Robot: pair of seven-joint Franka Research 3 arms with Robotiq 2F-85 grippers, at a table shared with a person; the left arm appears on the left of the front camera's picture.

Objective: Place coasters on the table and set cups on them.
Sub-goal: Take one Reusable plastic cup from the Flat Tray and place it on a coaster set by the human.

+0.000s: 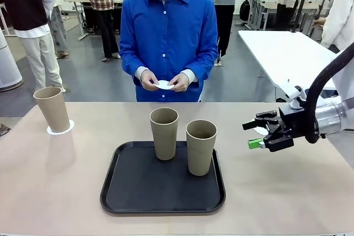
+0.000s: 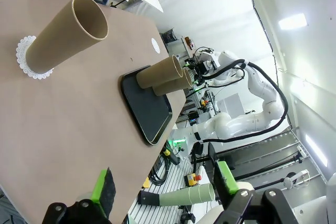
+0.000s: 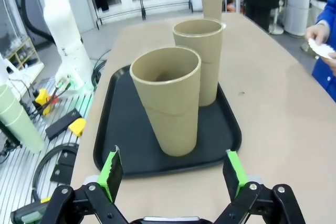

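A grey floor point(image 1: 94, 81) spreads at ten o'clock. A white glossy table point(image 1: 282, 53) stands at two o'clock, more desks point(image 1: 271, 5) at one o'clock. In the left wrist view, a ceiling lamp point(image 2: 293, 22) glows at two o'clock.

Only a lacy rim of the coaster point(image 1: 60, 132) peeks out from under the far-left cup point(image 1: 52, 109). The white paper point(image 1: 164, 85) in the person's hands point(image 1: 180, 81) is too small to tell one coaster from several, and the right arm point(image 1: 334, 115) runs off the picture's edge.
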